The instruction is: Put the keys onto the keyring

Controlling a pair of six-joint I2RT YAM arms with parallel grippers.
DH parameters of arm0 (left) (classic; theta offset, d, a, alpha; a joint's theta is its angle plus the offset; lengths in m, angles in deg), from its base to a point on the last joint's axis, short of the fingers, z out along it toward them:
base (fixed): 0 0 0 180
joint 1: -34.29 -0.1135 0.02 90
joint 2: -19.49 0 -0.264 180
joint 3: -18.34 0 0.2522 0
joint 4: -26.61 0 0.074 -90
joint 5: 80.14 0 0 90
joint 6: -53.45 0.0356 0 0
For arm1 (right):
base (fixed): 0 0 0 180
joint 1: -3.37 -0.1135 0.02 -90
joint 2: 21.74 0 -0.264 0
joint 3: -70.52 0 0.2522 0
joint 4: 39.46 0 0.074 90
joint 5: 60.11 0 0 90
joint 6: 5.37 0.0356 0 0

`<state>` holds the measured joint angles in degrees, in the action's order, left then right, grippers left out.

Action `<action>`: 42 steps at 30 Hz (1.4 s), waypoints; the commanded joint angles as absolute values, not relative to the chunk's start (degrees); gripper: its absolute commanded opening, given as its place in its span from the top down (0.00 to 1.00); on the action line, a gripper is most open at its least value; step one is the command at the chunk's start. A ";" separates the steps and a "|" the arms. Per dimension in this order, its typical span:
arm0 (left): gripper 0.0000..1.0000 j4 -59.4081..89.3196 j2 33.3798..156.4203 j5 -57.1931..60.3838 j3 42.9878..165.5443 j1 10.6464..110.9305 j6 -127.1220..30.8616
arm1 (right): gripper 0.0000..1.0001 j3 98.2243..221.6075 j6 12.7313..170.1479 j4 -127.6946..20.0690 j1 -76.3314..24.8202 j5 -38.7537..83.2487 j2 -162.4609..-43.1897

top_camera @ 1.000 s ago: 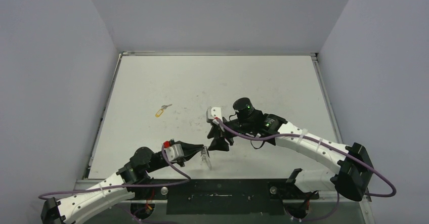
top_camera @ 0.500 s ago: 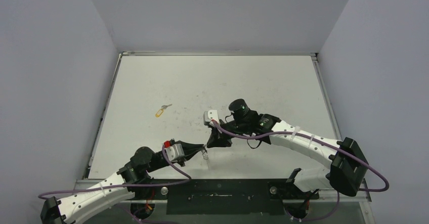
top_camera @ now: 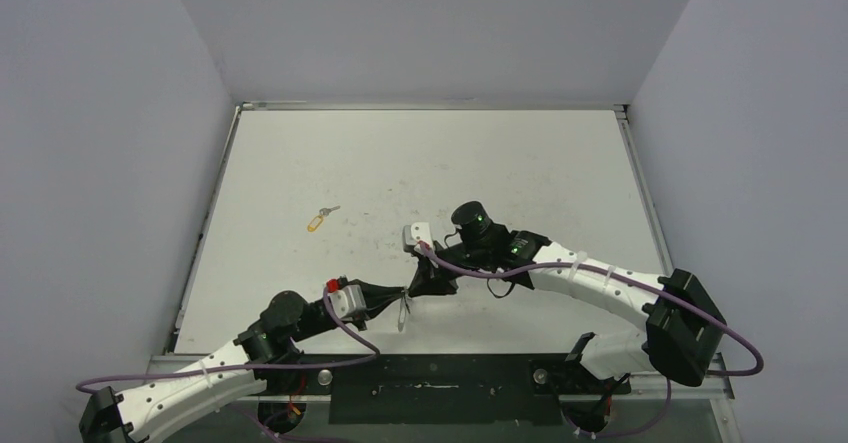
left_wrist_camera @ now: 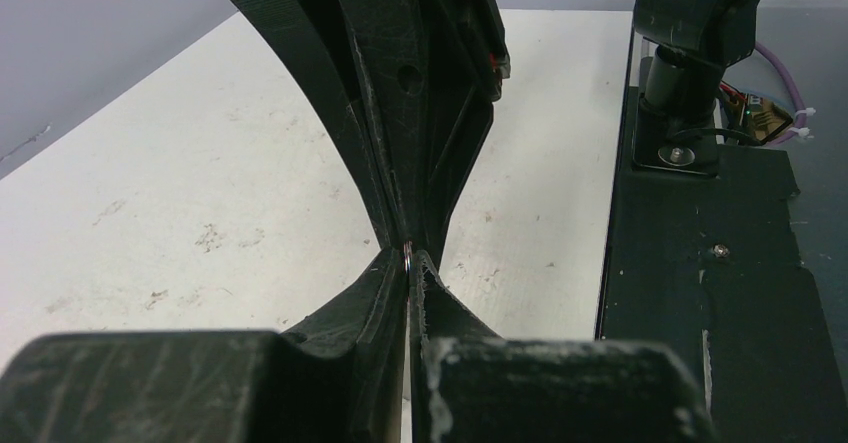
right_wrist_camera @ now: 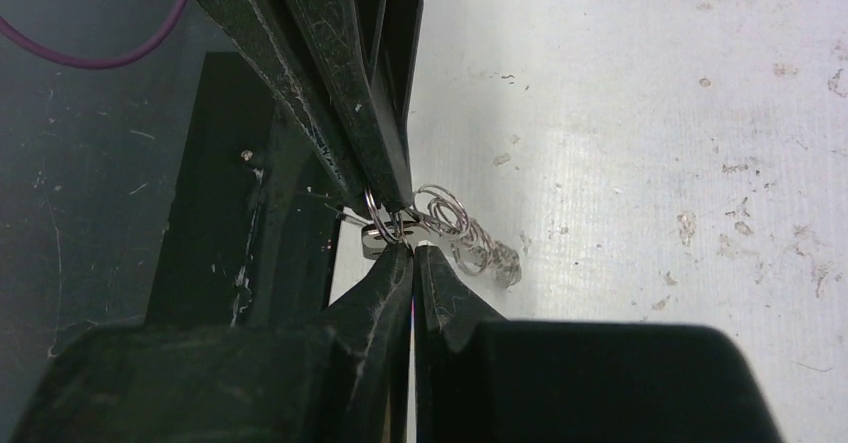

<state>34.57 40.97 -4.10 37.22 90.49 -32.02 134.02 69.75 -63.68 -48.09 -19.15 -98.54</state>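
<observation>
Near front edge of table (top_camera: 520, 163), left gripper (top_camera: 401, 296) and right gripper (top_camera: 413, 284) meet tip to tip. Left fingers clamped on small ring of keyring (right_wrist_camera: 386, 226). Chain trails rightward in right wrist view; from above, it hangs toward near edge. Right fingers pressed together, tips at same ring, grip on it unclear. Tagged key (top_camera: 319, 219) lies well apart to far left, long axis diagonal, yellow tag pointing near-left.

Left hand (top_camera: 402, 294) and right hand (top_camera: 413, 285) tip to tip; open table (top_camera: 520, 163) beyond, yellow-tagged key (top_camera: 318, 219) far left.
</observation>
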 commanded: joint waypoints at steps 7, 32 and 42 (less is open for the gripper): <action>1.00 43.88 41.38 -4.69 37.71 90.55 -33.60 | 1.00 128.12 75.46 -44.82 -50.35 -18.87 -99.18; 1.00 40.98 39.09 -4.63 37.72 90.61 -34.15 | 0.62 121.76 77.41 -38.89 -49.09 -13.89 -88.36; 1.00 40.90 39.00 -4.56 37.82 90.54 -34.57 | 0.75 123.22 80.39 -35.19 -49.57 -17.48 -91.96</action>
<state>37.41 39.59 -4.01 36.13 90.43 -33.39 121.54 79.48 -39.81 -49.42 -14.54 -91.17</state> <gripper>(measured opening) 0.010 0.244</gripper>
